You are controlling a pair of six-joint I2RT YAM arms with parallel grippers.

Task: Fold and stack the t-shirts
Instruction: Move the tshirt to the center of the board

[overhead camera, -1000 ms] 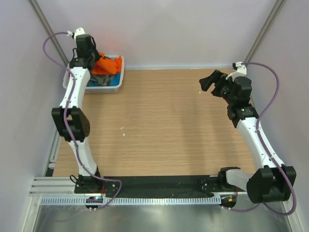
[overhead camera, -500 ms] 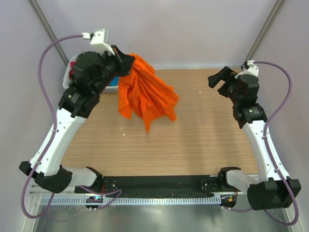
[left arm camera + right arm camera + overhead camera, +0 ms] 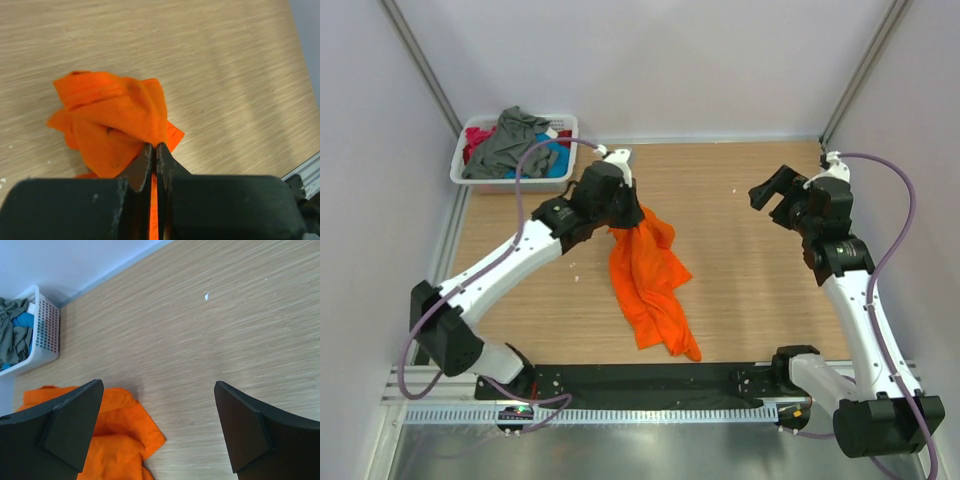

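Your left pincer (image 3: 154,150) clamped on orange t-shirt (image 3: 650,285), cloth draped on bench (image 3: 750,290); your right pincer (image 3: 772,197) spread wide over bench, well apart from t-shirt.

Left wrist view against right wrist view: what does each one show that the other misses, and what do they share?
Only the left wrist view shows the left gripper shut on a fold of the orange t-shirt, plus a bit of metal rail in the corner. Only the right wrist view shows the right gripper open and holding nothing, the white basket with a grey t-shirt and a teal t-shirt inside, and a white speck. Both show the crumpled orange t-shirt and the wooden table.
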